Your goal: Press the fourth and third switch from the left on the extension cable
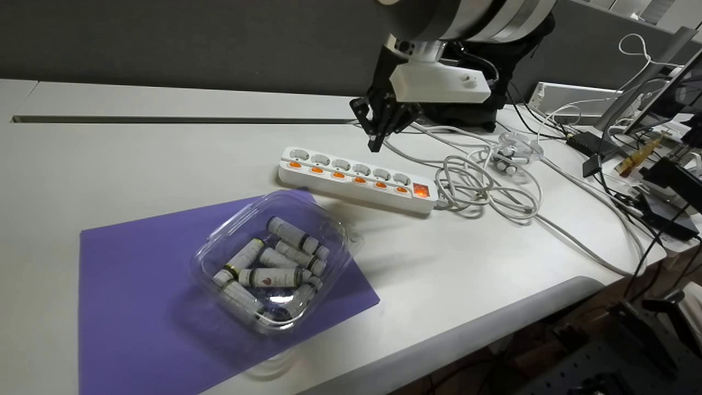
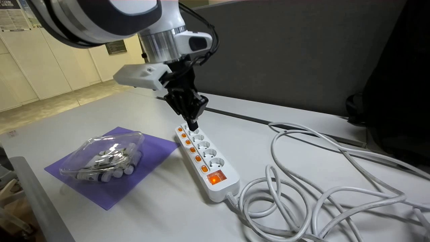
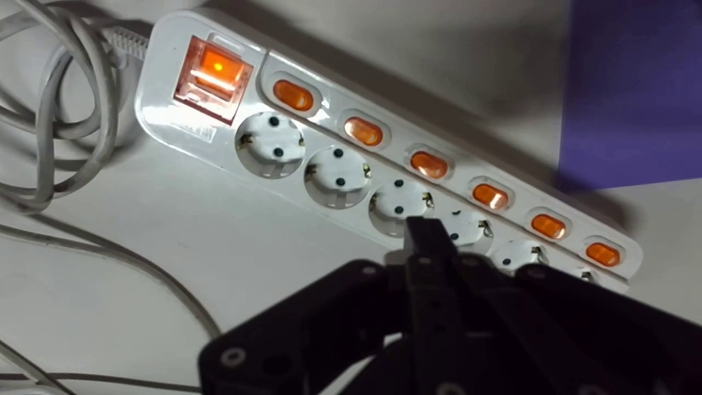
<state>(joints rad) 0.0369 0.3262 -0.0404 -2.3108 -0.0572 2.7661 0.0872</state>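
In an exterior view, the power strip (image 1: 351, 189) lies on the bench (image 1: 466, 258), just beside a purple sheet (image 1: 131, 274); the claw (image 1: 375, 144) hangs over the power strip, apart from it, its two sides together; small bottles (image 1: 247, 253) lie in a clear box (image 1: 277, 204) on the sheet, their labels (image 1: 282, 277) too small to read, one bearing a reddish mark (image 1: 267, 281); only here does a screen (image 1: 666, 99) show; in an exterior view, and there alone, posters (image 2: 13, 16) appear, their print illegible; in the wrist view, pin holes (image 3: 274, 120) show in the sockets (image 3: 266, 142), some hidden behind the claw; six orange switches (image 3: 363, 131) run alongside; small print (image 3: 200, 130) by the lit switch (image 3: 219, 71) cannot be made out.
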